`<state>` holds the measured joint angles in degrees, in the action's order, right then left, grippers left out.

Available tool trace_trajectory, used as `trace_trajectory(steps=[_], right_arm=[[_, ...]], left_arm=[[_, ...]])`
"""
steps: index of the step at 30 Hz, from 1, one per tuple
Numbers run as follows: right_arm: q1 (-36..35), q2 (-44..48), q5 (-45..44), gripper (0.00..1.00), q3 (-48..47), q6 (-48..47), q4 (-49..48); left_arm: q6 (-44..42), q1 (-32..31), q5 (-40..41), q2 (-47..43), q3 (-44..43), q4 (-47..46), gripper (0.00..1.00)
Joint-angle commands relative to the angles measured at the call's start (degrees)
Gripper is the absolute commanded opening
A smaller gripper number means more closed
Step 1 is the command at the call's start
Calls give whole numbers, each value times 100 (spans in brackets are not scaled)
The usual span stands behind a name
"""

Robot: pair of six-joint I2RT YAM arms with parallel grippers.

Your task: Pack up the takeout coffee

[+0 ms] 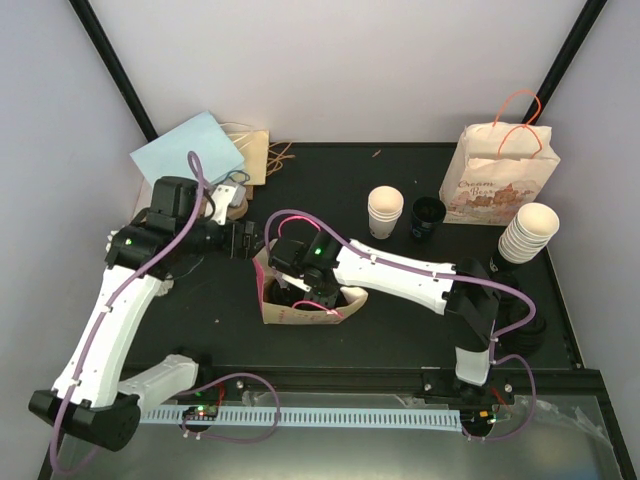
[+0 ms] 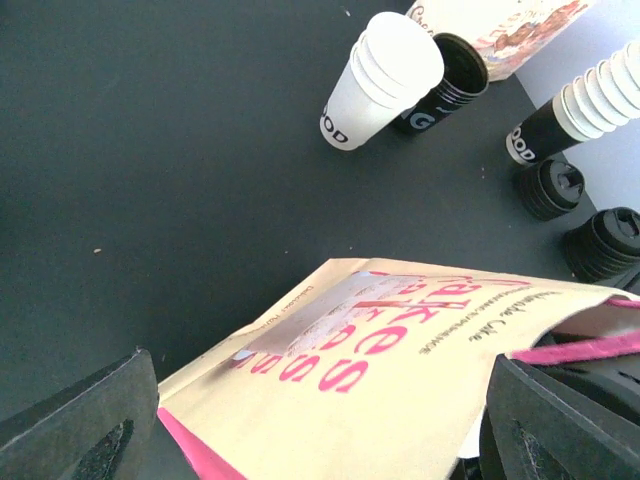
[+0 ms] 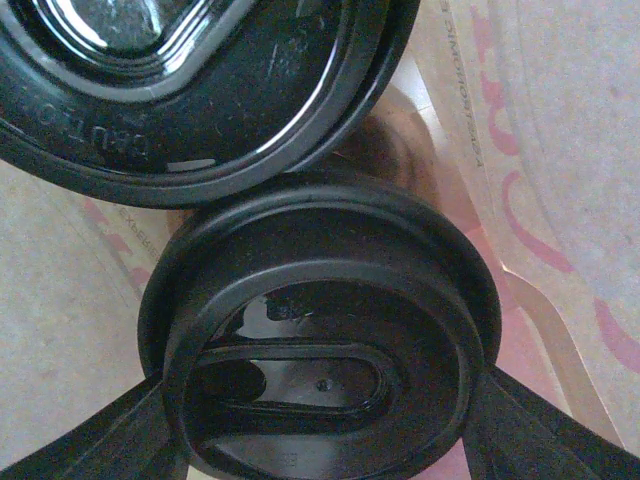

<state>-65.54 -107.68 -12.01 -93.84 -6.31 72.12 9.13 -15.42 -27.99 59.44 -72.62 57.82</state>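
Right fingers point(image 3: 90, 445) are clamping a black lid point(image 3: 320, 330) from both sides, deep inside the paper bag point(image 1: 290, 316) at mid-table point(image 1: 200, 330). A second lid point(image 3: 180, 90) is lying just beyond it, rims overlapping in view. Left fingers point(image 2: 85, 420) are standing wide apart astride the bag's left wall; contact cannot be told. Judgement: the right arm is placing, and release looks to be next.

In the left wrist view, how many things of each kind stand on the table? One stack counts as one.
Paper bags: 2, pink-lettered bag and printed bag
Cup stacks: 2, middle cup stack and right cup stack
Black cup: 1
Lid stacks: 2, upper lid stack and lower lid stack
Total: 7
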Motion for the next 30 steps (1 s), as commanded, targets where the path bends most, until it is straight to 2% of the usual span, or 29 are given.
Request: trace_trajectory(steps=[1,7,20,27,30], right_arm=[[59,-675,-171,51,381,168,-267],[60,-665,-214,51,379,140,-295],[61,-661,-412,51,401,171,-299],[65,-520,-754,51,-44,367,59],[59,-433,-882,56,-202,416,164]], left_arm=[[-156,-5,-130,-240,-222,394,92],[-401,-36,-181,-287,-207,941,84],[-388,-292,384,-96,-68,1069,81],[-385,-304,572,-51,-111,1106,79],[-394,-304,650,-13,-125,1125,77]])
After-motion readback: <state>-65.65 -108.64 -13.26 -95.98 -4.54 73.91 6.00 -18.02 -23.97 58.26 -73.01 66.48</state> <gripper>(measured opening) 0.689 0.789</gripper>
